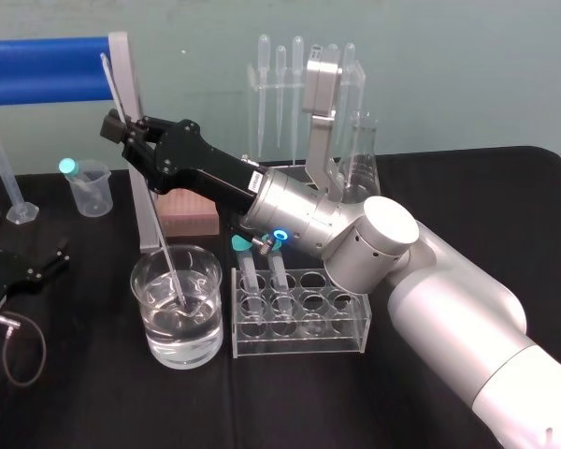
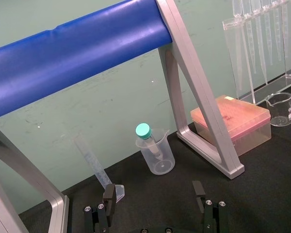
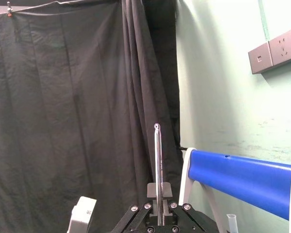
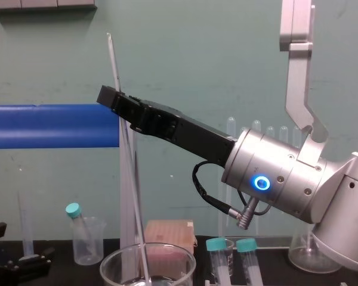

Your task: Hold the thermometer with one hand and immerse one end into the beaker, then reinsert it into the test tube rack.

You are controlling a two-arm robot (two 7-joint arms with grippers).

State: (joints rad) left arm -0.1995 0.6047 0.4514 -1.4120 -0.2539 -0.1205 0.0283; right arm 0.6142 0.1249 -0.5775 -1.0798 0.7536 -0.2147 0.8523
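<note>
Presently the right gripper, long and black on a silver arm with a glowing blue ring, reaches across the black tabletop. Its fingers are closed on the thermometer, a thin clear glass rod pinched part-way down from its top. In the right wrist view the rod rises straight out from between the two fingers. A short length stands above the fingers. The longer part slants down below them into the beaker. The beaker stands on the tabletop directly beneath the fingers, partly filled with clear liquid, and the rod's lower end sits in the liquid near the bottom. Beyond the arm stands the tall clear rack, which holds pipettes and is well apart from the fingers. A low rack of capped tubes stands just beside the beaker, under the arm. The left gripper lies low at the tabletop's edge with its fingers spread apart around nothing. Ahead of them stands a small cup with a teal-capped tube inside.
</note>
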